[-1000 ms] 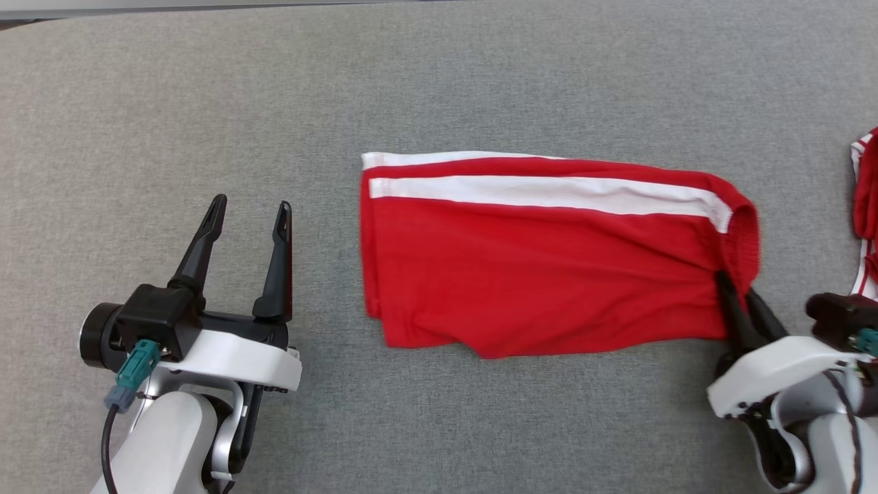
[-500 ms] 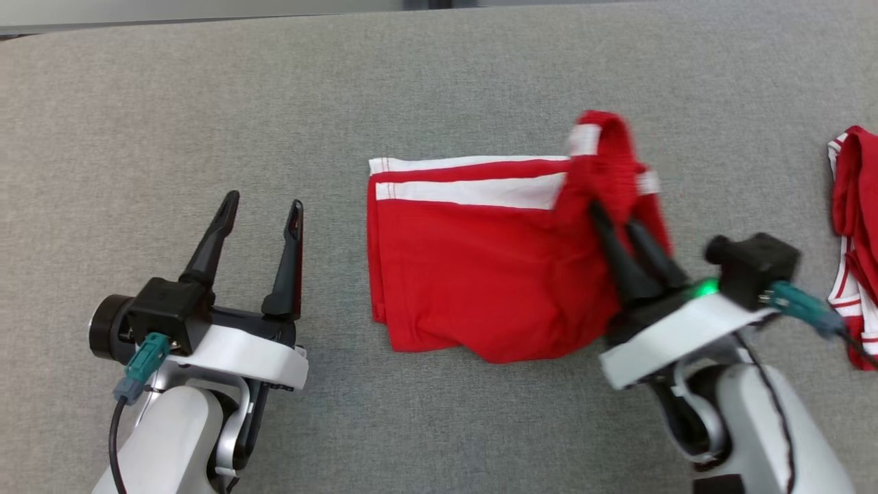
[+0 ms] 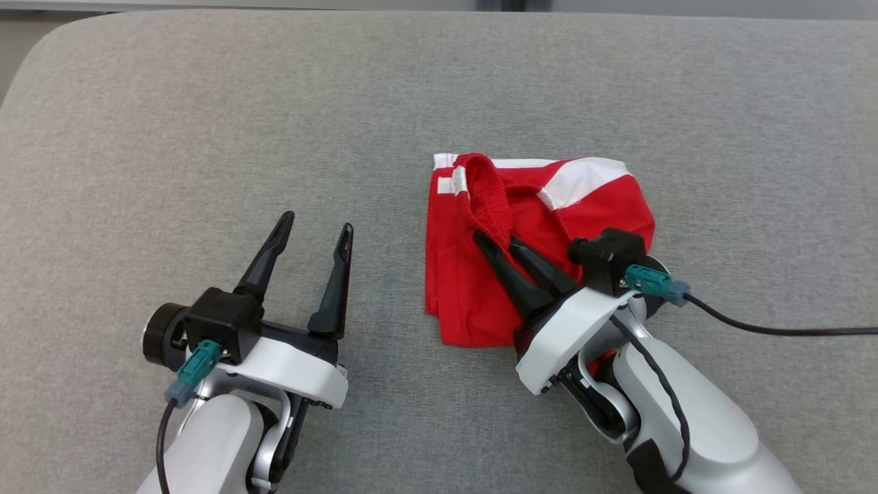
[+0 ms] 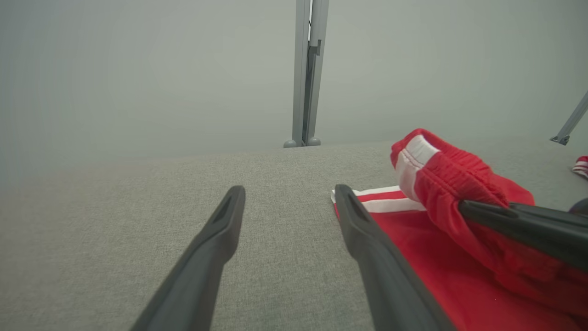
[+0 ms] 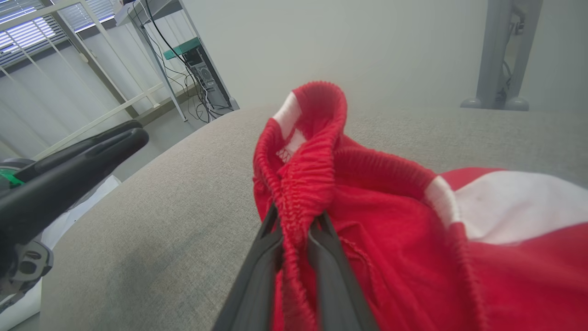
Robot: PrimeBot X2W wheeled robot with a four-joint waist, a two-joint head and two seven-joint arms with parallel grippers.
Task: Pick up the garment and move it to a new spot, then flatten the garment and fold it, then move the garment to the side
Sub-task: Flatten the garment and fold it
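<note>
Head view has the right end effector (image 3: pixel 495 239) clenched on the ribbed elastic waistband (image 3: pixel 483 195) of the red cloth shorts with white side stripes (image 3: pixel 463 302). Its two dark fingers are almost together, with only the gathered band between them. Right wrist view shows the waistband standing up in a loop just past the fingertips, while the rest of the cloth bunches to the right of the fingers and beneath them.

The shorts lie doubled over on the grey fabric-covered table (image 3: pixel 206 123), the waistband end folded over onto the leg end. A broad white stripe shows just ahead of the right end effector's wrist.

The left end effector (image 3: pixel 317 221) is released, its fingers spread wide around nothing, over bare table. The shorts' nearest edge lies just to the right of its right finger, apart from it.

Ahead of the left end effector the table runs bare to its far edge, where a grey metal post (image 4: pixel 307 69) stands. Left of the left end effector the surface is open as far as the table's rounded corner (image 3: pixel 41 48).
</note>
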